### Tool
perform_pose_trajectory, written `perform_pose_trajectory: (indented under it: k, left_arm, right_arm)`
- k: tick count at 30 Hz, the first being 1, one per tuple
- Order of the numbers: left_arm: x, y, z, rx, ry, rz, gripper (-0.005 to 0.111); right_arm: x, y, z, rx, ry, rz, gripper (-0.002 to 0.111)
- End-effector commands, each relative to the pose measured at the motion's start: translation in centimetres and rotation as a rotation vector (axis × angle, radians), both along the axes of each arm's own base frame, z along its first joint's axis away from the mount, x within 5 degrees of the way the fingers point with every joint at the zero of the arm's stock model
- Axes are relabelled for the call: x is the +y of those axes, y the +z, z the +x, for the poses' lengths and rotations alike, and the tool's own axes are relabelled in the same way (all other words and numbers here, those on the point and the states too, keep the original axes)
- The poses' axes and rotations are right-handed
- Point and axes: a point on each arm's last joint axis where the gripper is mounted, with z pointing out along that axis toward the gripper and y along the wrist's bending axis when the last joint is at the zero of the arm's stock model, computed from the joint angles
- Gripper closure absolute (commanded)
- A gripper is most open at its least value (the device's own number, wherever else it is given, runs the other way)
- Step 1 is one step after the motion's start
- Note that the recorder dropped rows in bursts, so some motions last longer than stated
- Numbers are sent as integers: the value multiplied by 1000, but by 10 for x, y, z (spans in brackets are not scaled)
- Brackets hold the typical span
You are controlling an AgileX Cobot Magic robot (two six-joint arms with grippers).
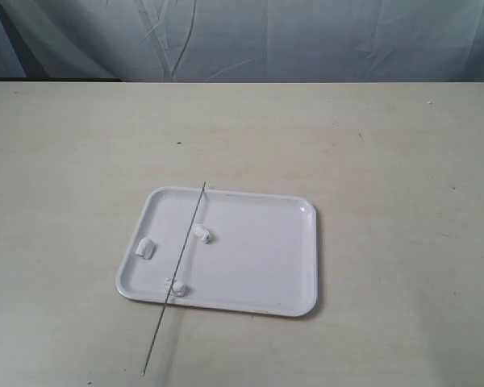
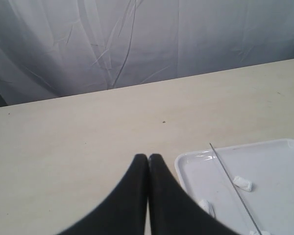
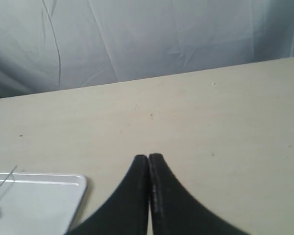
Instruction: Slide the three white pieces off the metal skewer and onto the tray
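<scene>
You are viewing both tools with jaws pressed fully together, gripping nothing. The left gripper (image 2: 148,157) is hanging over the table (image 1: 387,161) just beside the tray (image 1: 302,266); the right gripper (image 3: 148,156) is hanging off the tray's right side. The skewer (image 1: 181,258) is lying slantwise across the tray's left part, overhanging the near rim. Three pieces are sitting in the tray: one piece (image 1: 146,248) left of the skewer, one piece (image 1: 202,235) right of it, one piece (image 1: 176,287) against it at the near rim.
</scene>
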Motion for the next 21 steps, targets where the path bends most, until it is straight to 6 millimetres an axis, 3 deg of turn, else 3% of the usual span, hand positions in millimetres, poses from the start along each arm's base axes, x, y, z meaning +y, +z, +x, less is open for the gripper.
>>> perform_pose_trajectory:
  k: [1, 13, 21]
  left_arm:
    - [-1, -1, 1, 5, -1, -7, 107]
    - [2, 0, -2, -16, 18, -15, 107]
    - [20, 9, -25, -181, 203, -78, 107]
  right_arm:
    - [3, -12, -2, -99, 28, -102, 109]
    - [10, -69, -5, -298, 3, -87, 109]
    - [2, -74, -7, -261, -131, -38, 109]
